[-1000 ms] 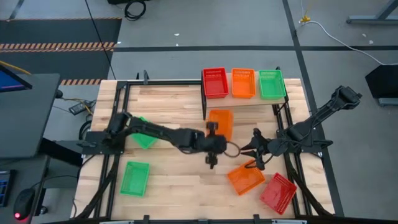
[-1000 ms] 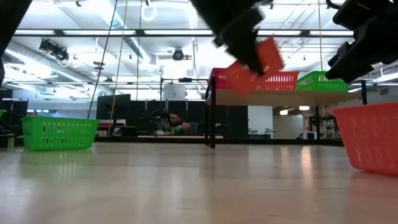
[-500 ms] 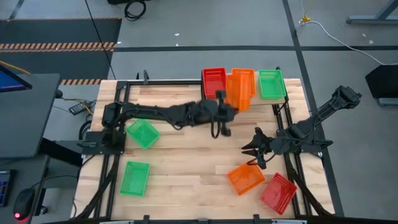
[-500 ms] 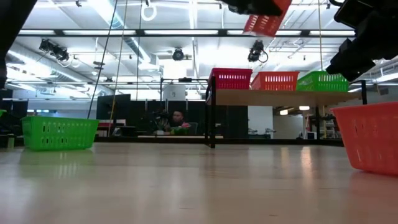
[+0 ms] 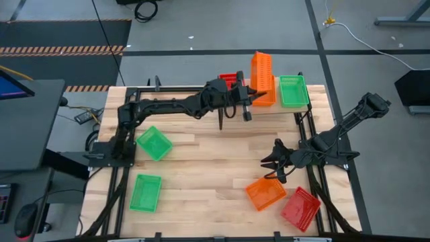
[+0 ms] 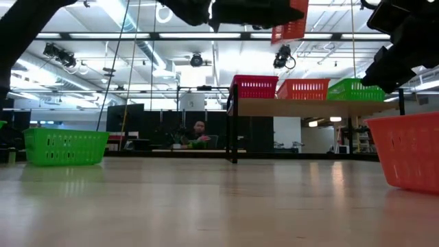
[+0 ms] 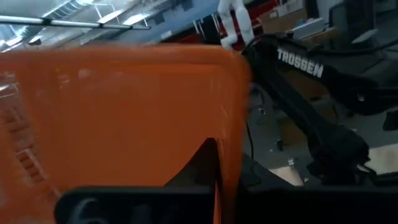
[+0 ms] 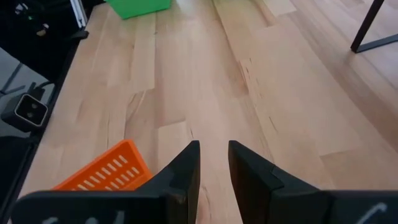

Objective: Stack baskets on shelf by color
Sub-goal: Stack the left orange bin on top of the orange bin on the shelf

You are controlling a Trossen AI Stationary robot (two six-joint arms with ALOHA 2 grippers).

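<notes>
My left gripper [image 5: 246, 102] reaches to the shelf [image 6: 309, 107] and is shut on an orange basket [image 5: 263, 74], held high over the shelf's middle [image 6: 291, 26]. On the plank stand a red basket [image 6: 254, 86], an orange one [image 6: 302, 88] and a green one [image 6: 354, 89], each on its base. My right gripper [image 5: 275, 163] hovers open over the table's right part, just beyond another orange basket [image 5: 265, 193]. A red basket [image 5: 299, 208] lies near the front right corner. Two green baskets [image 5: 153, 144] [image 5: 146, 192] sit on the left. My left gripper grips the orange basket by a wall near one end [image 7: 229, 155], coming level from the table's left. A dark finger [image 7: 202, 165] lies against that wall; the other finger is hidden. The basket is lifted clear and tipped up on edge above the shelf's orange basket.
The shelf's black posts [image 5: 222, 114] stand on the tabletop below my left arm. Bare wood lies between the two arms in the table's middle [image 5: 208, 168]. A person sits far off in the room behind the table [image 6: 199, 134].
My left gripper has carried the orange basket from the table's middle toward the far edge and upward, until it is over the shelf. The basket has tipped from nearly flat to standing on edge. My right arm has kept still.
</notes>
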